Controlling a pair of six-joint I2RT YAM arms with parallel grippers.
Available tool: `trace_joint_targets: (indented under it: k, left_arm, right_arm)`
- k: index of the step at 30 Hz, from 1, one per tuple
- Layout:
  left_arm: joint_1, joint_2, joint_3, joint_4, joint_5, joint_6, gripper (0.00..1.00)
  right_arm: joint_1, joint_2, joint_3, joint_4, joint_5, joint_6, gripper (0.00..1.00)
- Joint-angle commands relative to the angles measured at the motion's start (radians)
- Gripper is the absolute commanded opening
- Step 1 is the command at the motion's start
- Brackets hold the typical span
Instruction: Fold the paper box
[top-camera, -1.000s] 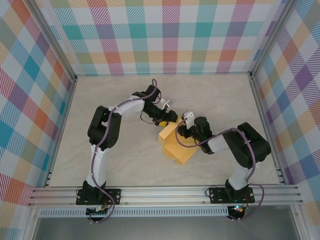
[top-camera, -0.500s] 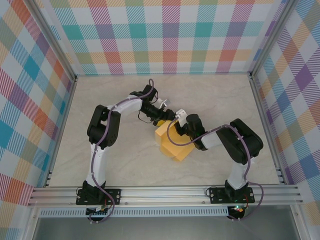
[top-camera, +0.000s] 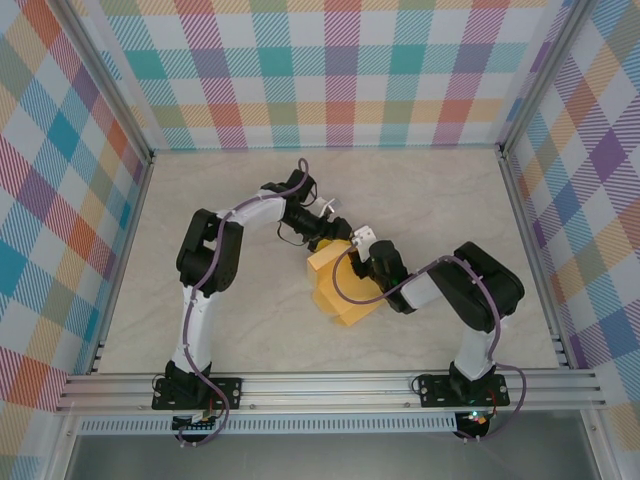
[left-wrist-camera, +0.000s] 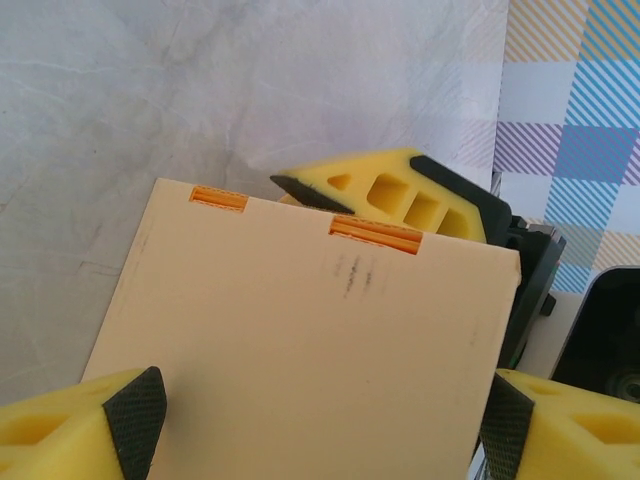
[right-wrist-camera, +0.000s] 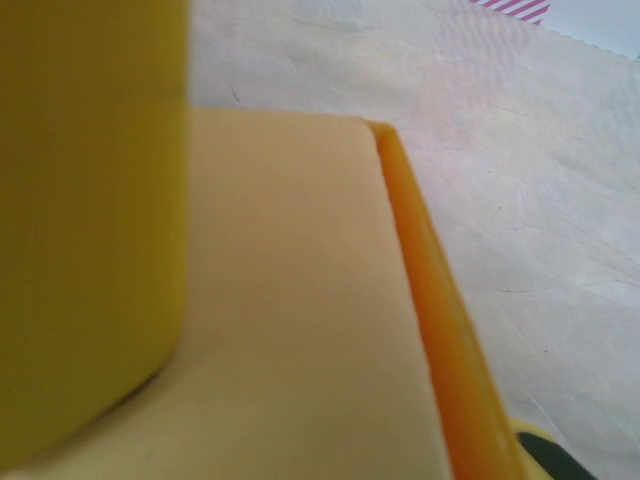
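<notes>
The paper box (top-camera: 340, 290) is yellow-orange card lying at the table's middle, with one side wall folded up. My left gripper (top-camera: 335, 238) is at the box's far edge. In the left wrist view its two pads press the opposite edges of a pale panel (left-wrist-camera: 300, 340) with two orange slots near its far edge. My right gripper (top-camera: 365, 250) reaches over the box from the right. One blurred yellow finger (right-wrist-camera: 90, 230) lies over the pale panel (right-wrist-camera: 300, 330) and the other fingertip (right-wrist-camera: 560, 455) sits outside the orange wall (right-wrist-camera: 440, 330), so the jaws stand apart around it. That finger (left-wrist-camera: 400, 195) also pokes out behind the panel.
Plaid walls (top-camera: 340, 70) close the table (top-camera: 250, 320) in at the back and both sides. An aluminium rail (top-camera: 330, 385) with both arm bases runs along the near edge. Bare tabletop surrounds the box.
The right gripper has moved left over the box, and the box has slid a little to the left. The left gripper has stayed at the box's far edge.
</notes>
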Motion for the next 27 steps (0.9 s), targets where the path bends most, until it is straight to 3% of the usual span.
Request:
trace_joint_targets:
  k: [1, 5, 10, 14, 18, 27]
  left_arm:
    - [-0.004, 0.042, 0.007, 0.058, -0.050, -0.047, 0.81]
    - [-0.011, 0.046, 0.003, 0.060, -0.039, -0.049, 0.81]
    - [-0.016, 0.048, 0.000, 0.063, -0.030, -0.051, 0.81]
    - [-0.020, 0.046, -0.001, 0.073, -0.021, -0.062, 0.81]
    - [-0.030, 0.044, -0.011, 0.088, -0.017, -0.074, 0.81]
    - [-0.047, 0.045, -0.044, 0.146, 0.006, -0.118, 0.80]
  right_arm:
    - [0.025, 0.056, 0.021, -0.058, 0.025, -0.042, 0.31]
    - [0.025, 0.099, 0.059, -0.054, 0.053, -0.051, 0.31]
    - [0.025, 0.143, 0.076, -0.022, 0.102, -0.037, 0.16]
    - [0.027, 0.157, 0.065, 0.007, 0.191, -0.004, 0.11]
    - [0.030, 0.165, 0.058, 0.013, 0.299, 0.056, 0.15]
    - [0.031, 0.190, 0.093, -0.040, 0.384, 0.102, 0.31]
